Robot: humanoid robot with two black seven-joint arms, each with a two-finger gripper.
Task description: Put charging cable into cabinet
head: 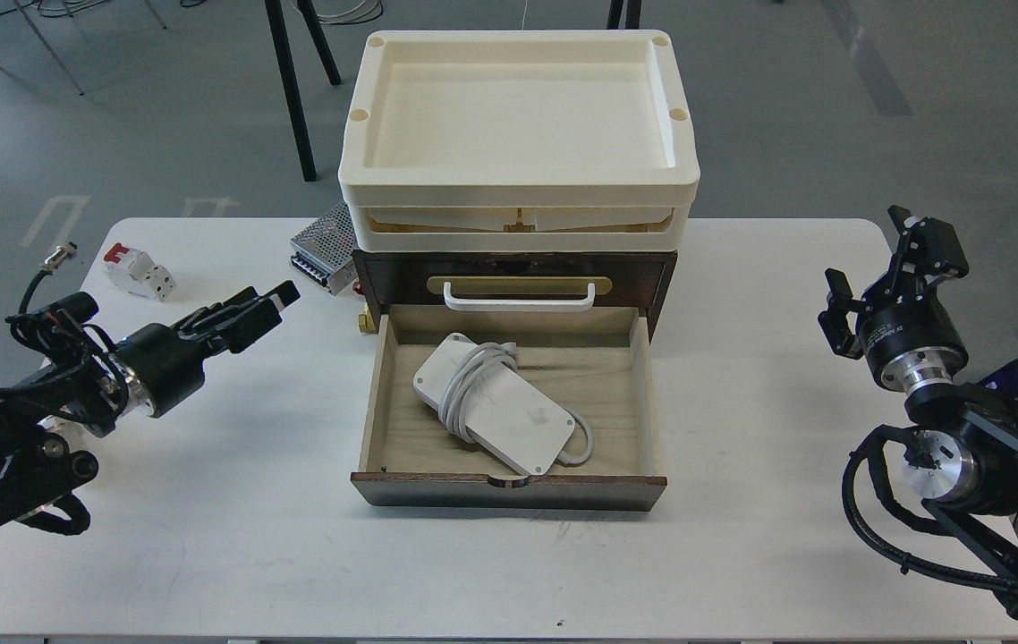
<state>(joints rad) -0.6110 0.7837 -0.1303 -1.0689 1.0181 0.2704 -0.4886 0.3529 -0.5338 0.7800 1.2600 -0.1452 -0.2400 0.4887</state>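
Note:
The charging cable, a flat white brick with its pale cord wound around it, lies slantwise on the floor of the open pale wood drawer. The drawer is pulled out of the dark brown cabinet, below the white bar handle. My left gripper is over the table left of the drawer. It is clear of the cable, its fingers are wide apart, and it is empty. My right gripper is open and empty at the far right, well away from the cabinet.
Cream trays are stacked on top of the cabinet. A perforated metal power supply sits behind the cabinet's left corner. A white-and-red circuit breaker lies at the table's back left. The drawer front juts toward the table's near edge.

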